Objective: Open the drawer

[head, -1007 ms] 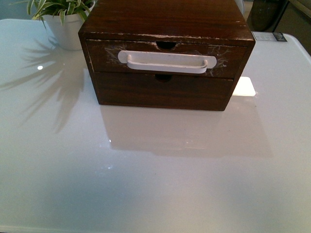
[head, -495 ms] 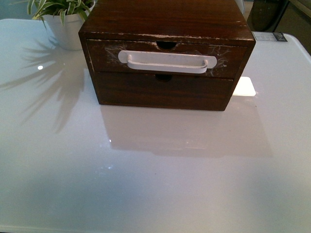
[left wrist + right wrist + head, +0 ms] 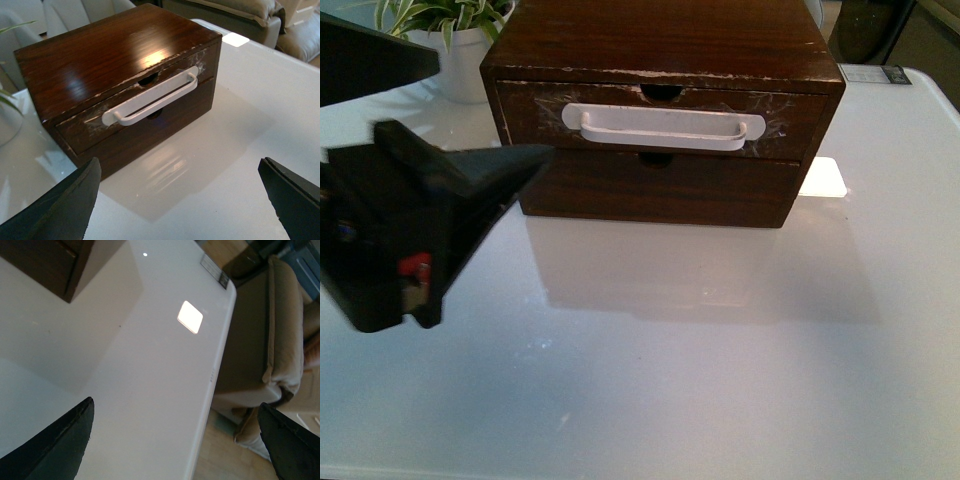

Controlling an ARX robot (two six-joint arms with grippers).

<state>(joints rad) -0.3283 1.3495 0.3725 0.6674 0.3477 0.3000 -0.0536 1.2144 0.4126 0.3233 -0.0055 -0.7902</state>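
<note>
- A dark brown wooden chest [image 3: 660,40] stands at the far middle of a glossy white table [image 3: 720,380], with its front facing the robot.
- The drawer [image 3: 535,118] is the upper of the chest's two fronts. It has whitish scuffs and a semicircular notch in its top edge.
- A long white bar handle [image 3: 663,128] runs across the middle of the drawer, and nothing touches it.
- The drawer looks shut, its face about level with the plain, handle-less lower front [image 3: 655,190] beneath it.
- The left gripper [image 3: 178,162] is black and gapes wide. Its wrist view shows one fingertip in each lower corner of the picture, with the handle in the space between them and farther off.
- In the front view this gripper is a large blurred shape over the table, in front of the chest and off its left corner. It holds nothing.
- The right gripper [image 3: 176,404] is also spread wide and empty. It hangs over bare table to the chest's right, and only a corner of the chest shows in its wrist view.
- A white pot [image 3: 455,60] with striped green leaves stands behind the chest's left side.
- A bright rectangular patch [image 3: 823,178] lies on the table just right of the chest.
- A beige sofa [image 3: 280,330] sits beyond the table's right edge.
</note>
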